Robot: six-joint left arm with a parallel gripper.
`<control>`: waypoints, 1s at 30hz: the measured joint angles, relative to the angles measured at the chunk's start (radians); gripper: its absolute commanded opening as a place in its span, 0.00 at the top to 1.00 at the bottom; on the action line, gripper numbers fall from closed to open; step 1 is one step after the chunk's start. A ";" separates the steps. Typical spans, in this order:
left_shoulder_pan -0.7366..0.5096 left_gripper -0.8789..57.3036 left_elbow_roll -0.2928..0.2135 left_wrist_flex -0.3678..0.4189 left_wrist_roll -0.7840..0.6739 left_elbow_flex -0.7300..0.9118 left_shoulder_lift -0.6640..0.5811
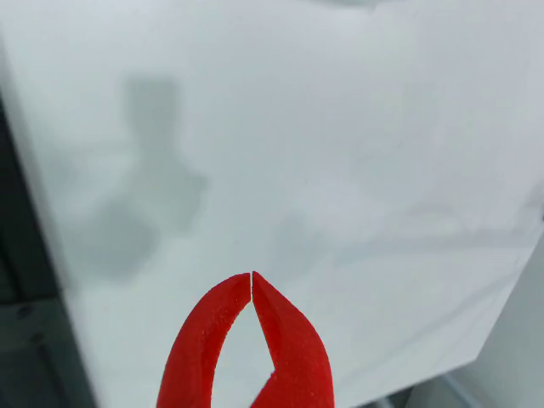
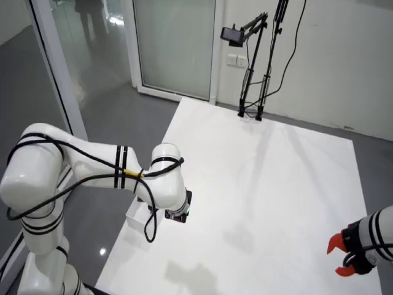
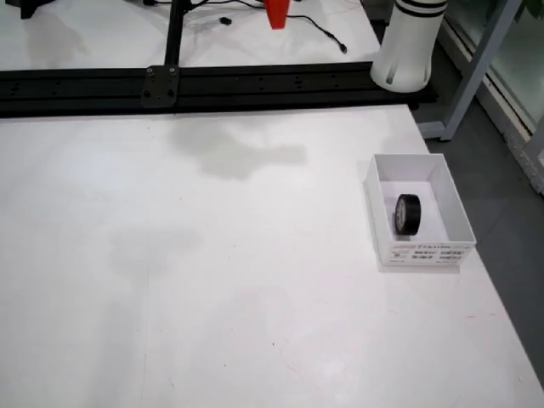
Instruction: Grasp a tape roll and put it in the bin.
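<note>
**Tape roll in the bin, gripper empty above the table**

Nearest to me, in the gripper's own view, I saw the 2 red fingers (image 1: 293, 340) with their tips pressed together, so the gripper (image 1: 252, 276) was fully closed and had nothing in it. Below it lay only the bare white table (image 1: 340, 170) and a soft shadow. I judged it was held high and closed because its work was over, not because it was lining up for a pick.

Further out, in the overhead view of the table, I counted 1 white bin (image 3: 417, 164) near the right edge. Inside it stood 1 black tape roll (image 3: 407, 214) on its edge, close to the middle of the bin floor. I found no other roll anywhere on the table, so I took the task as done. The bin sat near the base of the white arm (image 3: 410, 42), at the far edge, probably to keep the drop within easy reach.

Farthest, in the room view, I counted 2 arms: the large white one at the left, and a second at the lower right showing only its wrist with a red gripper (image 2: 341, 255). A camera stand (image 2: 253, 61) stood at the table's far end.
</note>
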 measured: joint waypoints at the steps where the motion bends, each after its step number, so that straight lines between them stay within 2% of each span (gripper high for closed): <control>1: -0.013 0.99 -0.008 0.000 0.004 0.000 -0.009; 10: -0.098 0.99 -0.057 0.004 0.028 -0.001 -0.090; 16: -0.109 0.99 -0.096 0.007 0.037 -0.002 -0.131; 24: -0.060 0.99 -0.125 0.008 0.044 -0.002 -0.163; 30: 0.008 0.99 -0.128 0.009 0.047 -0.002 -0.177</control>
